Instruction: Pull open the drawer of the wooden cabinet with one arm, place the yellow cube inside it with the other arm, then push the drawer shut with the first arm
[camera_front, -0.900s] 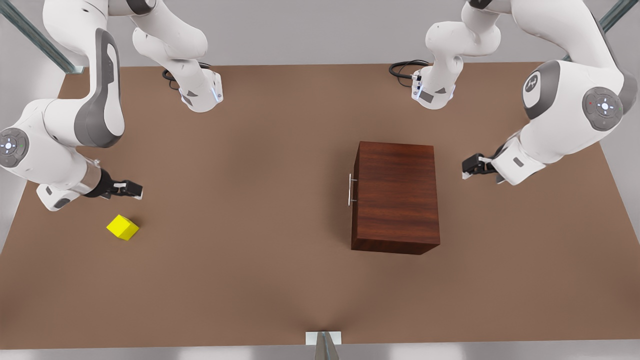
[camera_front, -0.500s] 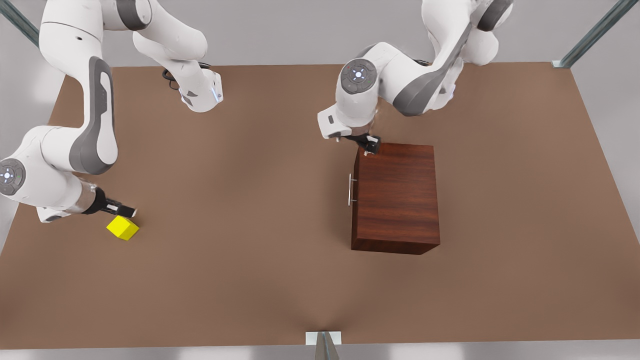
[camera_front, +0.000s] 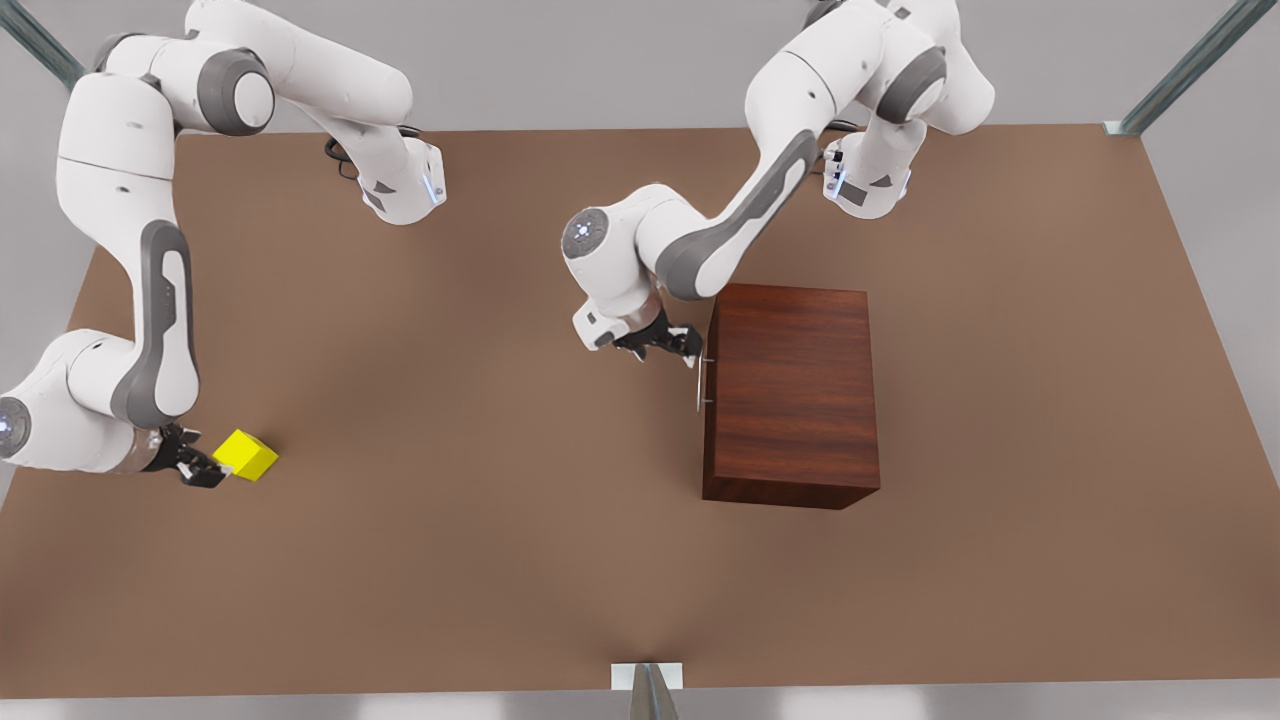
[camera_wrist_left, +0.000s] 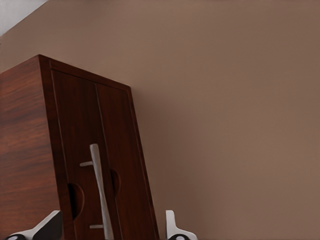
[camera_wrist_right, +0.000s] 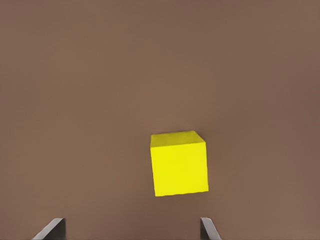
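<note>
At the front view's left, your right gripper (camera_front: 200, 468) sits just beside the yellow cube (camera_front: 246, 455), fingers spread, nothing held; a skewed approach could nudge it away. Centre: your left gripper (camera_front: 672, 345), jaws apart, nears the handle (camera_front: 698, 381) of the shut drawer (camera_wrist_left: 95, 185); misalignment risks shoving the wooden cabinet (camera_front: 792, 392).

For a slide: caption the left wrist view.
Open left gripper straddling the thin silver bar handle on the dark reddish-brown wooden cabinet.
</note>
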